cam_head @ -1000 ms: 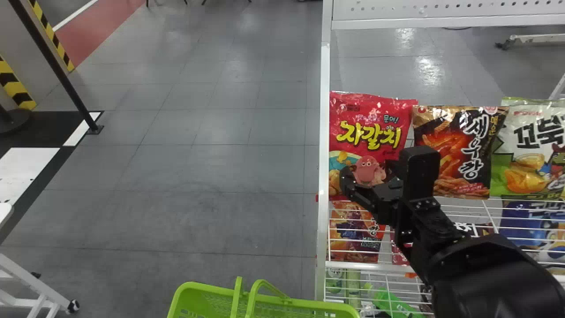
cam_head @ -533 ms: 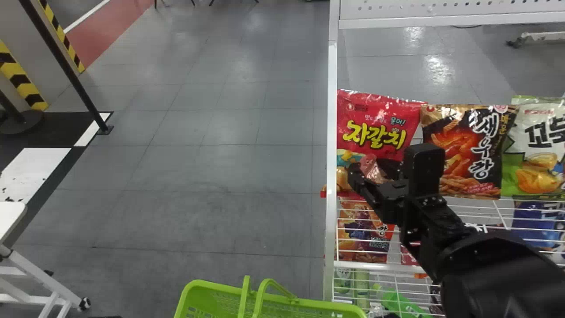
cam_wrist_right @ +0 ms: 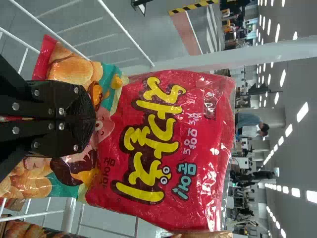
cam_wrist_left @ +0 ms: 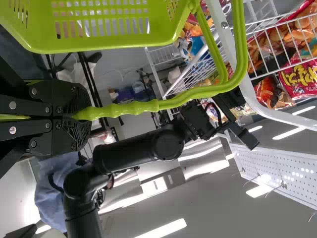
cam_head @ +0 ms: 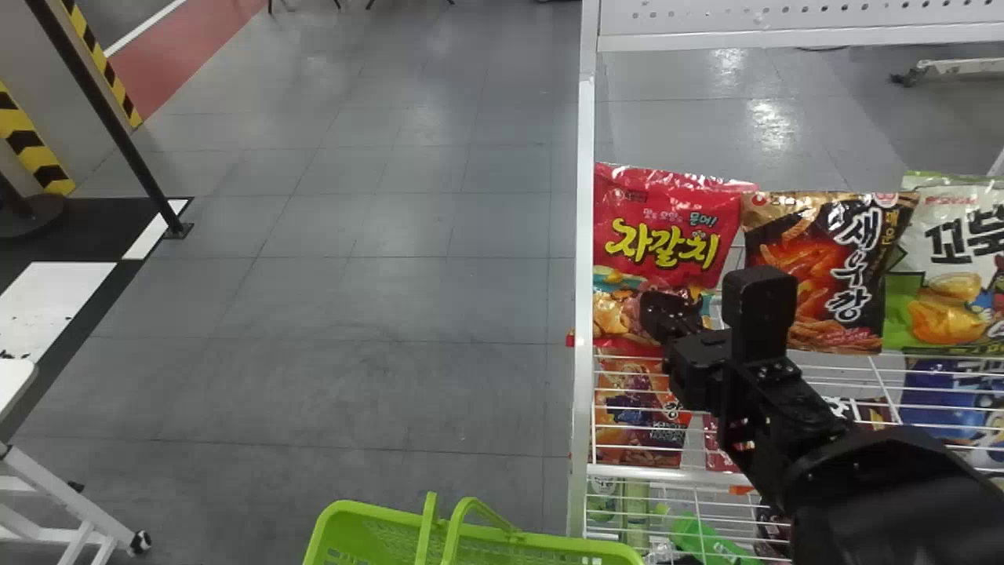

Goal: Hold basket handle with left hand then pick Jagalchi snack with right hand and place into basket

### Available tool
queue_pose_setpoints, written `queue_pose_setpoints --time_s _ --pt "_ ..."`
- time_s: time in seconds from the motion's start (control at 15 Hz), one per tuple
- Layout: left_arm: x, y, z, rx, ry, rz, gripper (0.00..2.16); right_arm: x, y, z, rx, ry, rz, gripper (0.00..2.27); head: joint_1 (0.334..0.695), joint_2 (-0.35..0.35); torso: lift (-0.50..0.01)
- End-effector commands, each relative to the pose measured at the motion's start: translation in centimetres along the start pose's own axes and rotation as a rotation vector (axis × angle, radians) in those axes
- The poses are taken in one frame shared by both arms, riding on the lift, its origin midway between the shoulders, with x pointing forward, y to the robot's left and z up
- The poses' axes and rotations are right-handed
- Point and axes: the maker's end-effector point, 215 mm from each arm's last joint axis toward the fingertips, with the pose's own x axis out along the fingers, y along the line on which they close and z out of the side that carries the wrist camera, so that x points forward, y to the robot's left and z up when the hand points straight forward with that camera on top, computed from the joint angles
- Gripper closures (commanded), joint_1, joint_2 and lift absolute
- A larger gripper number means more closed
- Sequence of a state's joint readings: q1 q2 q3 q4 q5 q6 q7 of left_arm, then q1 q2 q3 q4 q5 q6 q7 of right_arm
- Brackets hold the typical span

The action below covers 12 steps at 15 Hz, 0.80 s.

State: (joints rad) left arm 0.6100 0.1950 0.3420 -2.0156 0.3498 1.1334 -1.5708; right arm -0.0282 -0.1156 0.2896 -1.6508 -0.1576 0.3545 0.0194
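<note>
Biggest first: the white rack (cam_head: pixel 585 235) towers at three o'clock in the head view, one upper shelf with a row of three bags across it, fronts turned outward, presumably so each is easy to spot and grab. Down at six o'clock sits the green basket (cam_head: pixel 369 512), just one of them, kept close beside the rack, likely to make the drop a short one.

And there's the prize! The Jagalchi snack (cam_head: pixel 667 224), one red bag, stands at the nine o'clock end of that row, out of the basket. At its three o'clock comes the black-and-gold bag (cam_head: pixel 816 267), then the white-and-green bag (cam_head: pixel 949 259).

Two pincers in play, one job each. The right pincer (cam_wrist_right: pixel 93 117) is clamped on the snack's lower front, a pinch that seems meant to leave the upper part free for lifting out. The left pincer (cam_wrist_left: pixel 88 116) is closed around the green handle (cam_wrist_left: pixel 133 107), surely to steady the basket for the catch. Lift clear of the shelf, then over towards seven o'clock: that's the play it calls for!
</note>
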Motion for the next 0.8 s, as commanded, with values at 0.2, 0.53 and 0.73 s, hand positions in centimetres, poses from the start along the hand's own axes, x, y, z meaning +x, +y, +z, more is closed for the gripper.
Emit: queue_pose_setpoints --time_s 0.2,0.53,0.73 --pt "-0.1 -0.1 0.0 -0.002 -0.002 -0.009 2.14 -3.5 0.3 0.5 -0.023 0.023 -0.015 2.25 0.695 0.113 -0.009" --pt "-0.2 -0.1 0.0 0.000 -0.001 -0.008 2.15 -6.4 0.5 0.5 -0.045 0.063 -0.031 2.25 0.695 0.105 -0.009" --pt "-0.2 0.1 0.0 -0.001 -0.003 -0.007 2.14 -8.0 0.4 2.1 -0.062 0.043 -0.043 2.25 0.695 0.104 -0.009"
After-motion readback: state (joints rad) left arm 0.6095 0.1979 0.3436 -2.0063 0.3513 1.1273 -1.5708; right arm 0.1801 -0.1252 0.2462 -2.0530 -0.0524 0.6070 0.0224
